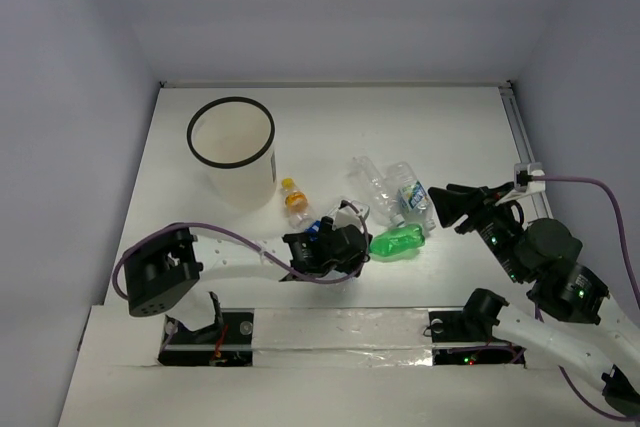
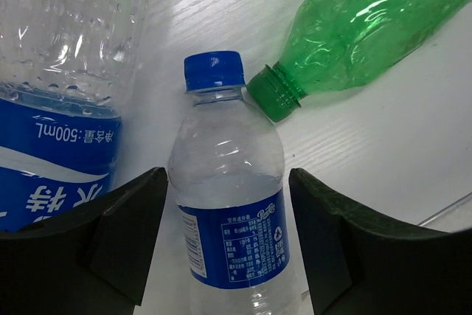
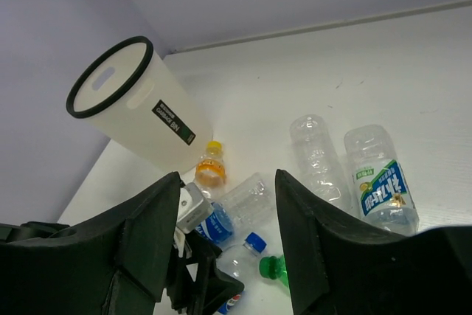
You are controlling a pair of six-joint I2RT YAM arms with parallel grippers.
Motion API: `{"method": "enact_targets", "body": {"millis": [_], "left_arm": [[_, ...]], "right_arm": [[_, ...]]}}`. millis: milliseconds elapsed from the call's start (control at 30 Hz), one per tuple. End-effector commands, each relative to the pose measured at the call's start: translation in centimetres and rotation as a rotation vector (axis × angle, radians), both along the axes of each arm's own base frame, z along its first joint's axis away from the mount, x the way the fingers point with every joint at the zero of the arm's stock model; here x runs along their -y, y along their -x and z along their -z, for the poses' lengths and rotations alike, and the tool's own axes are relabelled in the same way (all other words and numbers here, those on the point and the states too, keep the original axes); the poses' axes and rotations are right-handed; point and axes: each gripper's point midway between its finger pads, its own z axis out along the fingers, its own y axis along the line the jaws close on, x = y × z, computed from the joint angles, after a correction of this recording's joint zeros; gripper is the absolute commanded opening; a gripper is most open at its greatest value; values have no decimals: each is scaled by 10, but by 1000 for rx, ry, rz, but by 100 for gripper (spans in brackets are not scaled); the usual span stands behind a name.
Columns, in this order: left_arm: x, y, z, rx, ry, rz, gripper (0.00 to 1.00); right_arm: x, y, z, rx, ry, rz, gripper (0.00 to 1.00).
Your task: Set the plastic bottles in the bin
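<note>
A small clear bottle [image 2: 230, 212] with a blue cap and blue label lies between the fingers of my left gripper [image 2: 227, 182], which is open, with a gap on each side of the bottle. The green bottle [image 2: 361, 31] has its cap against that bottle's neck. A larger blue-labelled bottle [image 2: 59, 108] lies to the left. My right gripper [image 3: 227, 178] is open and empty above the table, right of the pile. The bin [image 1: 245, 185] stands upright at the back left, with the tiny orange bottle [image 1: 294, 199] beside it. Two clear bottles [image 1: 375, 182] [image 1: 412, 197] lie near the right gripper [image 1: 440, 203].
The left gripper [image 1: 345, 245] hides the small bottle in the top view. The green bottle [image 1: 398, 242] lies just right of it. White walls close the table at the back and sides. A metal rail [image 1: 525, 142] runs along the right edge.
</note>
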Motion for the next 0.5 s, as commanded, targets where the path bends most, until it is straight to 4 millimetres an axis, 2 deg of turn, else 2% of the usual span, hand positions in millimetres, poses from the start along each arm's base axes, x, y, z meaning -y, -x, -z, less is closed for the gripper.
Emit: {"method": "enact_targets", "body": {"millis": [0, 167, 267, 300, 367, 400, 467], "left_arm": [[4, -7, -9, 31, -5, -31, 65], [5, -4, 3, 24, -33, -27, 64], [4, -7, 5, 36, -31, -38, 54], [5, -8, 1, 43, -20, -44, 46], [5, -9, -4, 52, -5, -48, 39], [7, -8, -13, 64, 17, -44, 35], [10, -5, -26, 77, 49, -33, 34]], "right_arm": [[-2, 2, -7, 22, -29, -15, 60], [-2, 2, -4, 15, -29, -17, 60], [-6, 2, -1, 8, -28, -29, 61], [-8, 2, 1, 3, -24, -34, 62], [-12, 2, 3, -2, -19, -52, 66], [-16, 1, 7, -11, -6, -59, 67], [-23, 1, 10, -20, 2, -85, 73]]}}
